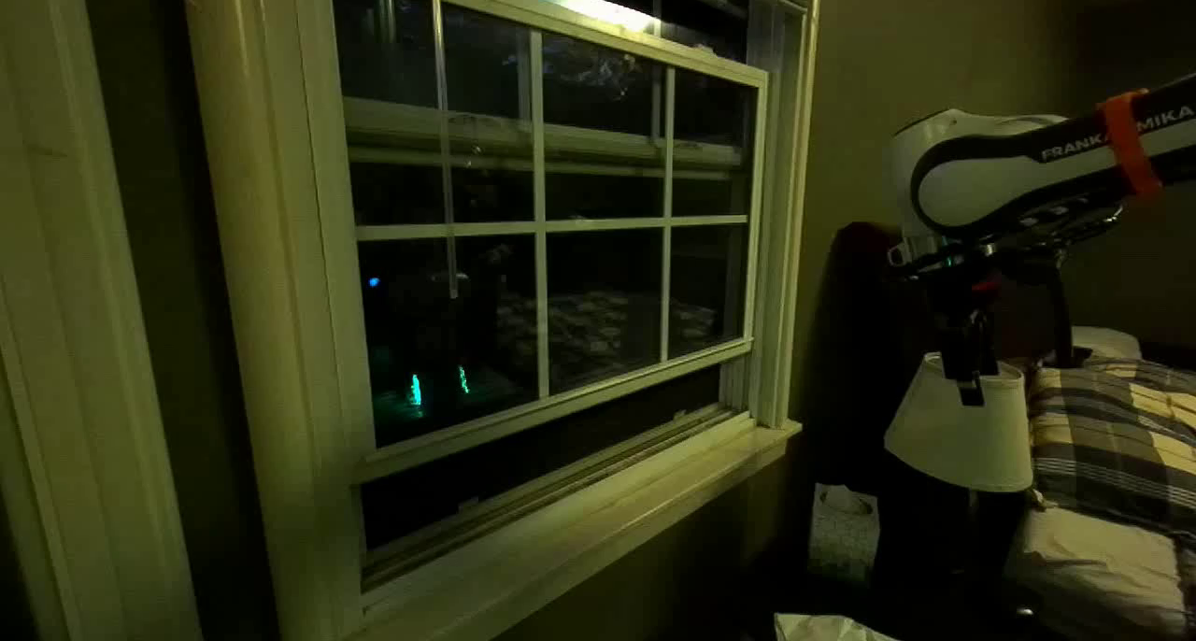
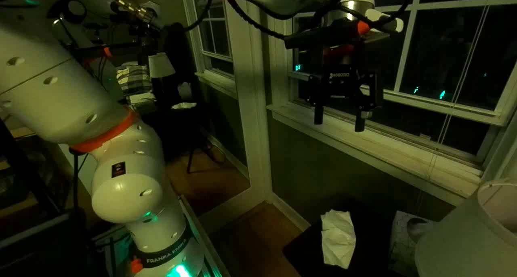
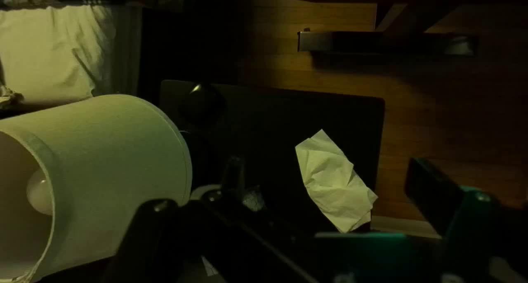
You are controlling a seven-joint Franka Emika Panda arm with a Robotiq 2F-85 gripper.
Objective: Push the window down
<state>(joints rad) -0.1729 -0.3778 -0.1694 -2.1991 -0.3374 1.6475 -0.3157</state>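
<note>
Hanging fingers-down under the white Franka arm with its orange bands [image 1: 981, 192], the black Robotiq gripper [image 2: 339, 119] is released, its two dark, blunt fingers [image 2: 359, 122] parted with a wide gap between them. Off to its side, well apart in an exterior view, there's the large white-framed sliding sash window [image 1: 540, 225], thin white bars cutting its lower sash's dark glass into six panes, three across and two high. It's raised, with a dark strip open beneath its bottom rail [image 1: 561, 405]. Behind the fingertips in an exterior view runs the long, pale window sill [image 2: 383, 147]. Now down below the gripper: a creased sheet of white paper [image 3: 336, 188] shows between the fingers in the wrist view, lying on a dark, flat tabletop [image 3: 268, 114], brown wooden floor [image 3: 433, 130] beyond. Beside the gripper comes a cream, tapered fabric lampshade [image 3: 115, 163], a round white bulb [image 3: 40, 192] inside; whether shade and fingers touch, I can't tell. Lower than the fingertips in an exterior view stands a pale patterned tissue box [image 1: 844, 538], and across the gripper from the window lies dark-and-cream plaid bedding [image 1: 1112, 426].
</note>
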